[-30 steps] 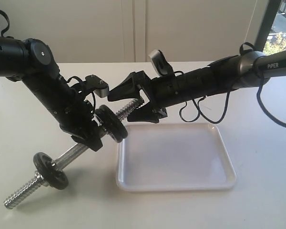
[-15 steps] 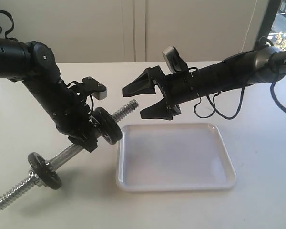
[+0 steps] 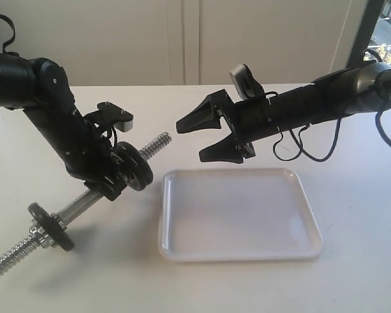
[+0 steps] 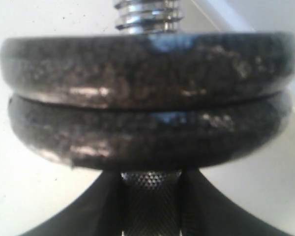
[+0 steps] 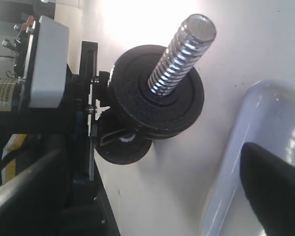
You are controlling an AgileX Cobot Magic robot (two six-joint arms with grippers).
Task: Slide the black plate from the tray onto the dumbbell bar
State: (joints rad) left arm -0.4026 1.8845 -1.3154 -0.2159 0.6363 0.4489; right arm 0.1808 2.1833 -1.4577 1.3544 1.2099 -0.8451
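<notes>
The dumbbell bar (image 3: 85, 202) hangs tilted above the table, and my left gripper (image 3: 112, 184) is shut on its cross-hatched middle (image 4: 150, 189). The black plate (image 3: 142, 173) is threaded on the bar, pressed flat against a second dark disc right by the left fingers. In the right wrist view the black plate (image 5: 132, 93) faces me with the screw-threaded end (image 5: 179, 59) poking through it. My right gripper (image 3: 191, 141) is open and empty, hovering a short way off that threaded end, above the far left corner of the white tray (image 3: 241, 254). The tray holds nothing.
A third dark disc (image 3: 50, 226) sits low on the bar near its other threaded end, which points to the table's front left. The left arm's black links rise at the left. A cable loops under the right arm.
The left arm has carried the bar and its discs down and to the left. My right gripper has drawn back to the right, away from the threaded end, still open.
</notes>
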